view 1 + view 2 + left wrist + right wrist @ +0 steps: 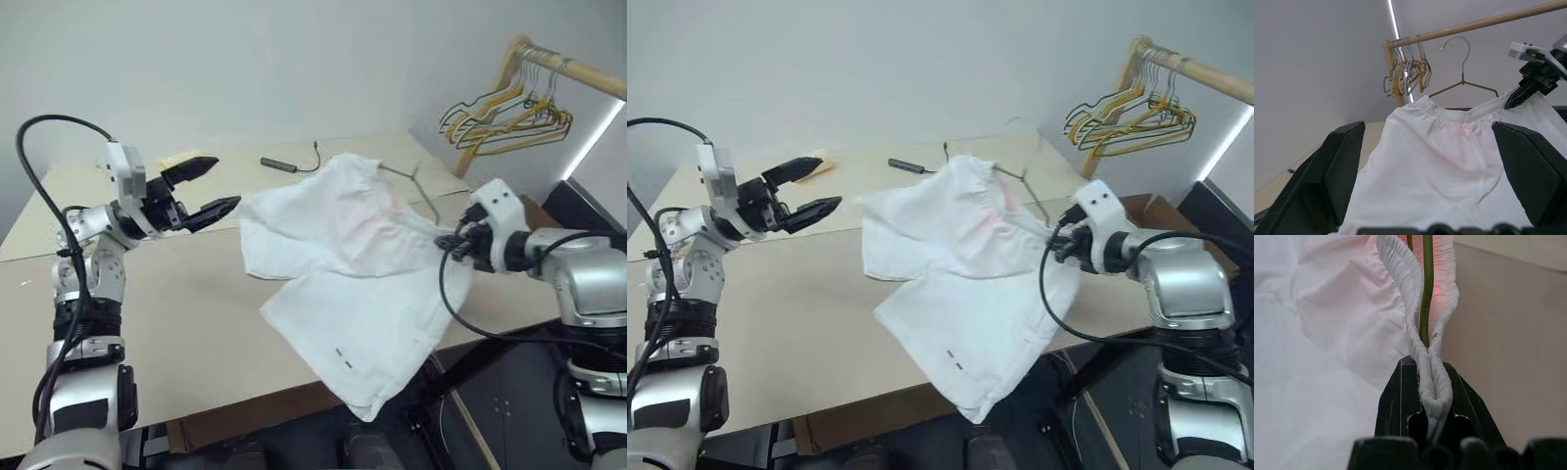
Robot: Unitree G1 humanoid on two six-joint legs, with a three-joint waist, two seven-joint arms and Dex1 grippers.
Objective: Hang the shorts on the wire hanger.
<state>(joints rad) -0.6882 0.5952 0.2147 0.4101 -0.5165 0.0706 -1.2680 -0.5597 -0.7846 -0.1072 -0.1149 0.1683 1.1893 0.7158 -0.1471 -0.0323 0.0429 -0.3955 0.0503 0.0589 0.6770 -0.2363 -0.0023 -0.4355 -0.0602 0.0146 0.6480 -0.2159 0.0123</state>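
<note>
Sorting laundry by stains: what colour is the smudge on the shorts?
Faint pink, just below the waistband of the white shorts; clearest in the left wrist view.

A broad, pale beige flat surface (176,323) lies below the large white cloth shorts (343,284), which hang from the right gripper. Near the far edge lie a small dark stick-shaped object (278,164) and a thin dark cord (315,157).

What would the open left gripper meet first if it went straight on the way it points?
Probably the shorts: they lie dead ahead between the left gripper's spread fingers, though the gap is hard to judge.
</note>
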